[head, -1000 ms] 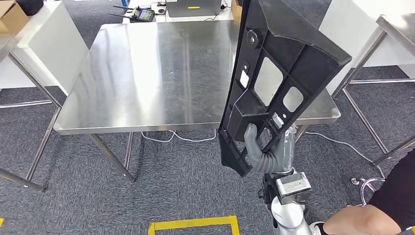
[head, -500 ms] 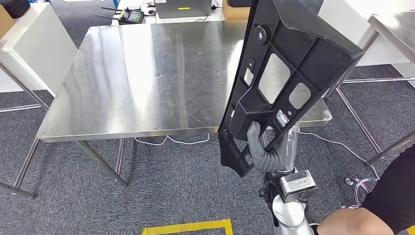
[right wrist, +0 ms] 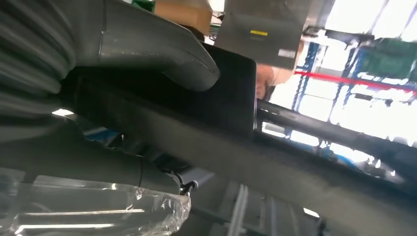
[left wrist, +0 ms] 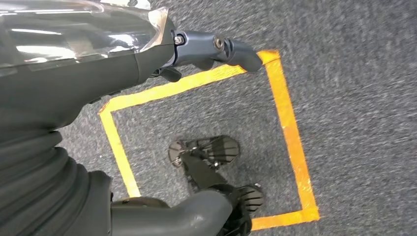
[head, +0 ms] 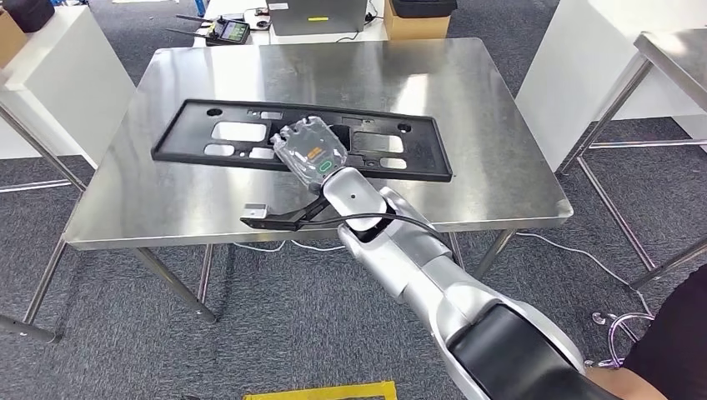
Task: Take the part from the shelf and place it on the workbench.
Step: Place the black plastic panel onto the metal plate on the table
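Nearest the robot, a yellow tape square (head: 321, 390) marks the grey carpet, and a person's dark sleeve (head: 667, 333) sits at about 4 o'clock. The left hand (left wrist: 147, 59) hangs over that tape outline; its fingers (left wrist: 231, 49) are apart and hold nothing.

The silver right arm (head: 417, 267) reaches from 5 o'clock up over the near edge of the steel workbench (head: 492, 117). A small black bracket (head: 271, 217) juts from the arm above that edge.

The black part (head: 375, 150) is held above the middle of the workbench, running from 9 toward 2 o'clock. The right hand (head: 308, 150) is at its centre. In the right wrist view the thumb (right wrist: 162, 54) lies over the part's dark edge, so the hand appears to grip it, though the other fingers are hidden.

Beyond the far edge, at 12 o'clock, sit a cardboard box (head: 417, 21) and a controller (head: 227, 31).
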`<action>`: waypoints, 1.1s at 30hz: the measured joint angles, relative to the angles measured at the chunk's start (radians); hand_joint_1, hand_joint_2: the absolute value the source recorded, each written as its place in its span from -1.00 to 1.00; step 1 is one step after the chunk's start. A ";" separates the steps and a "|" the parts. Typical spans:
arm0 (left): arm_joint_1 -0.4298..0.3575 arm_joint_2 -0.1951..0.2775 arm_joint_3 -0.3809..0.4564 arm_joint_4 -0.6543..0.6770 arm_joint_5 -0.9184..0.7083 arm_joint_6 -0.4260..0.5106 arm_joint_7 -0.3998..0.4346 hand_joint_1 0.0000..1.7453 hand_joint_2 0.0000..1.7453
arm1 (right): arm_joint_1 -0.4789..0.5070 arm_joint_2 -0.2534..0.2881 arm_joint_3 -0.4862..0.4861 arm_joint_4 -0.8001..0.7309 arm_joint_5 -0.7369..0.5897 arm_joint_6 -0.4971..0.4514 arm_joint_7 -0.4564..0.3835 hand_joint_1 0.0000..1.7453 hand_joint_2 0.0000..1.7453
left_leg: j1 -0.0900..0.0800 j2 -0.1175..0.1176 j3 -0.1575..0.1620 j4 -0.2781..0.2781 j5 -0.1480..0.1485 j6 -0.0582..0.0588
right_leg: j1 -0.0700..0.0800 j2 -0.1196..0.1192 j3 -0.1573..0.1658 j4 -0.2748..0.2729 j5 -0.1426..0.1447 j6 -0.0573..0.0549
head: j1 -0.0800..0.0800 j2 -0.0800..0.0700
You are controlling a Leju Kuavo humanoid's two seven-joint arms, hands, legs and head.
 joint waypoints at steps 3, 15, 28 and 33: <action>-0.003 0.001 0.000 0.000 0.000 0.000 0.001 -1.00 1.00 | -0.024 0.011 0.027 0.057 -0.002 0.001 0.002 1.00 1.00 | 0.004 0.008 0.000 0.014 -0.004 -0.020 | -0.002 0.002 0.023 -0.023 0.006 -0.035 | -0.003 0.000; -0.005 0.004 -0.006 0.001 -0.004 0.000 0.007 -1.00 1.00 | -0.060 0.026 0.070 0.161 -0.008 0.023 0.008 1.00 1.00 | 0.023 0.038 -0.139 0.035 0.087 -0.042 | -0.004 0.009 0.149 -0.034 -0.095 -0.048 | -0.006 0.000; -0.004 -0.001 -0.006 0.002 0.002 0.008 0.018 -1.00 1.00 | -0.057 0.012 0.083 0.223 -0.004 0.041 -0.018 1.00 1.00 | 0.002 0.019 -0.001 -0.010 0.005 0.016 | 0.006 0.008 -0.056 0.142 -0.124 -0.012 | -0.004 0.000; -0.006 -0.006 -0.006 0.004 0.004 0.013 0.021 -1.00 1.00 | -0.056 0.017 0.094 0.237 -0.004 0.053 -0.019 1.00 1.00 | -0.007 0.014 0.045 -0.001 -0.045 -0.005 | 0.012 0.003 -0.009 -0.030 0.037 -0.032 | -0.006 0.000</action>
